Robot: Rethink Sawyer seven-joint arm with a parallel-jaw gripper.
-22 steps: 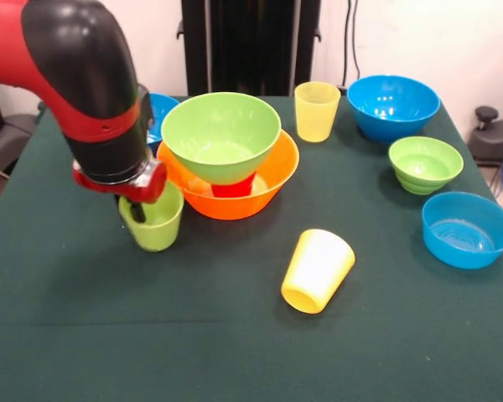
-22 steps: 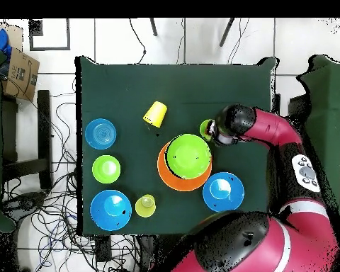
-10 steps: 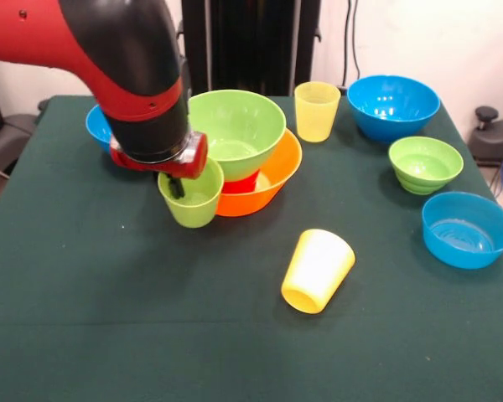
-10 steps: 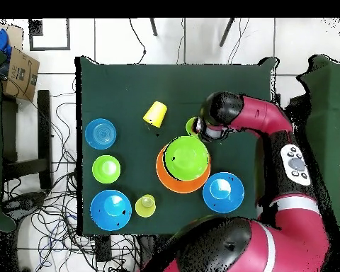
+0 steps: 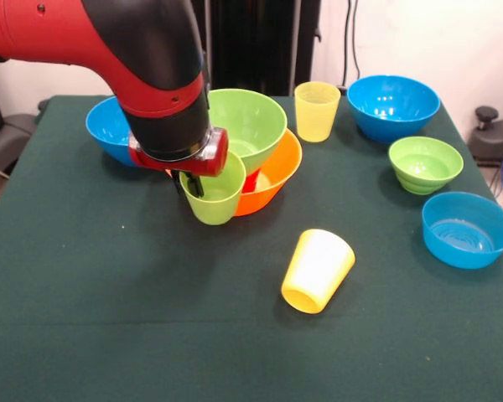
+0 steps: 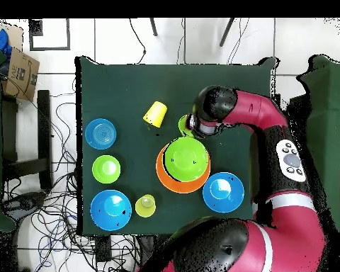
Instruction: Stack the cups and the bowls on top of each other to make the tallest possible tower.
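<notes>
1. Since 0.5 s ago, gripper [image 5: 194, 177] with lime green cup [image 5: 213, 196] has shifted toward the tower [image 5: 250, 159]; the cup is off the table [image 5: 84, 318], against the orange bowl [image 5: 272, 180] rim.
2. Gripper pinches the cup wall, one finger [image 5: 193, 183] inside.
3. Nearer the camera than the gripper: bright yellow cup [image 5: 317, 270] on its side.
4. Just behind the gripper: large lime bowl [image 5: 250, 126] tilted on red cup [image 5: 250, 181] in the orange bowl.
5. Farther: blue bowl [image 5: 109, 127], pale yellow cup [image 5: 316, 110].
</notes>
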